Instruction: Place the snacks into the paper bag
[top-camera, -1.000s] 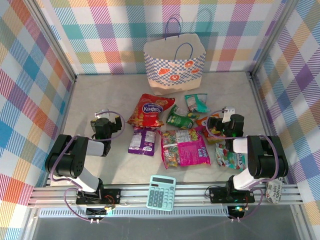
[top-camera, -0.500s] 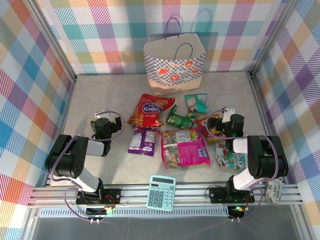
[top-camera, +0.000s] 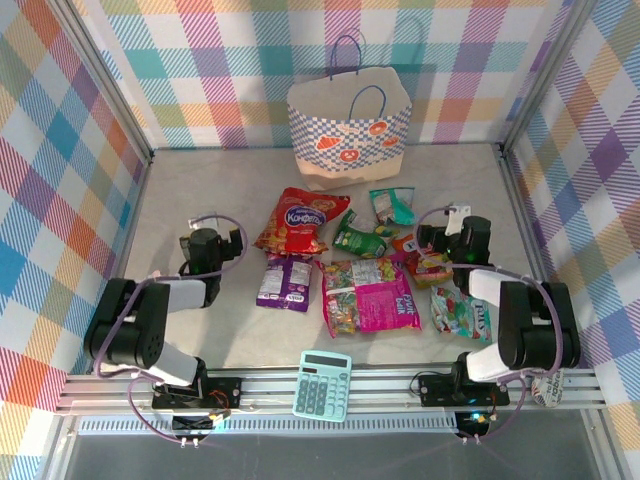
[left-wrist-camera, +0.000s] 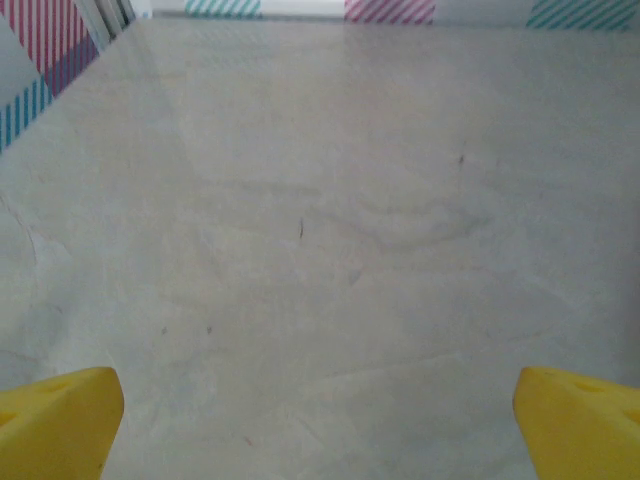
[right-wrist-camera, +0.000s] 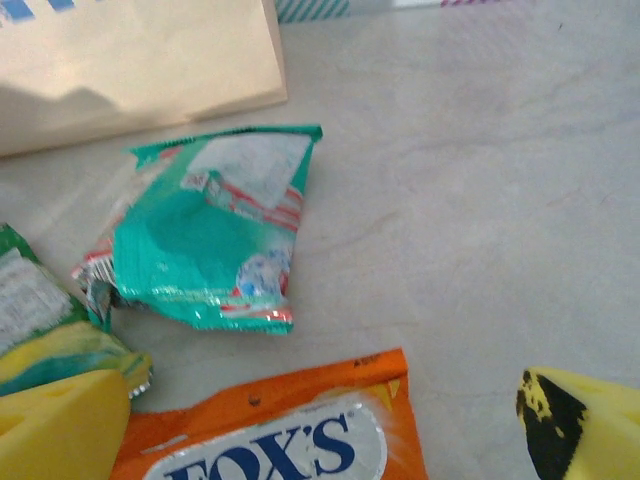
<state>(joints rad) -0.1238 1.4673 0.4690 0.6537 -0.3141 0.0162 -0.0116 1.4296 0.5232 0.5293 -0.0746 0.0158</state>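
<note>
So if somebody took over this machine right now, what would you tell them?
Left gripper: open, empty, over bare table.
Right gripper: open, empty, poised at the orange packet, with the teal packet just beyond.
Paper bag: upright at the far side of the table.
Snacks: all the visible ones lie on the table in front of the bag, among them the red-orange packet, purple packet and big magenta packet.
Done: nothing bagged that I can see.
Left: lift each packet into the bag. The calculator stays out.
</note>
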